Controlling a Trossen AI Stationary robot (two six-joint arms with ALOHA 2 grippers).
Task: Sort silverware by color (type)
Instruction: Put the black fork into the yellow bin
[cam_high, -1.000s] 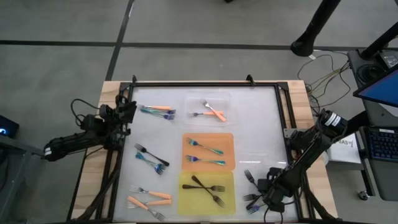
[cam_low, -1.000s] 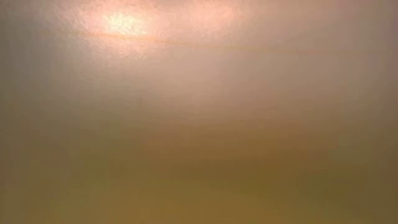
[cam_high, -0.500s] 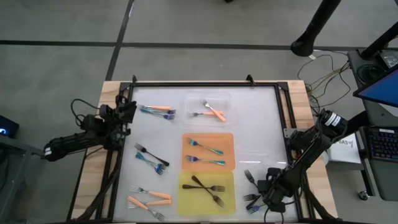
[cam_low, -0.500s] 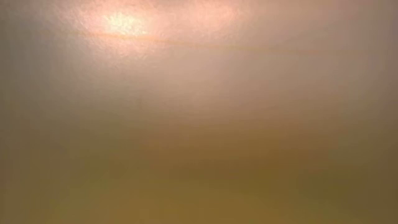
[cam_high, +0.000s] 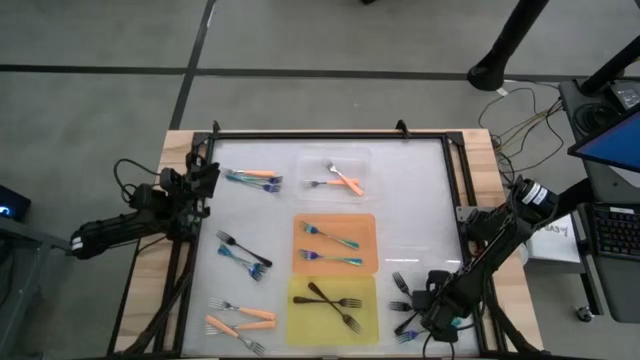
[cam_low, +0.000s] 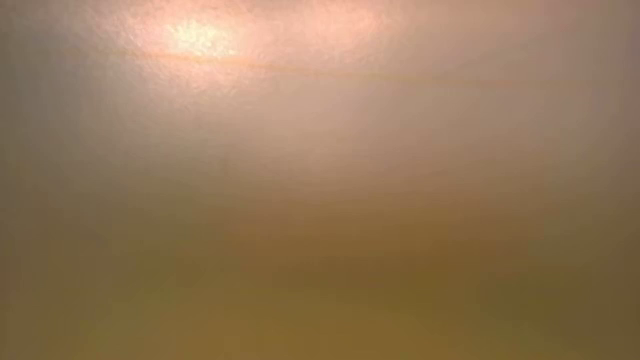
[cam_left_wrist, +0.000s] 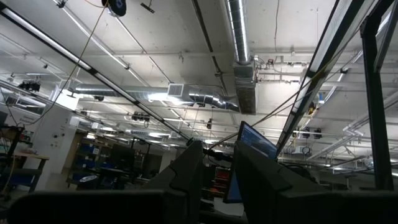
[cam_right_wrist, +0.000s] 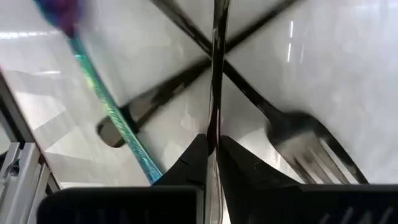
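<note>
High view: the clear tray holds two orange-handled forks; the orange tray holds two teal-handled forks; the yellow tray holds two crossed black forks. Loose on the table — about ten more forks in four groups (left side and near right corner). Right gripper is at the right-corner group; its fingers, apart a second ago, are now clamped on a black fork beside a teal one. Left gripper waits at the left edge, partly open on nothing — unchanged.
</note>
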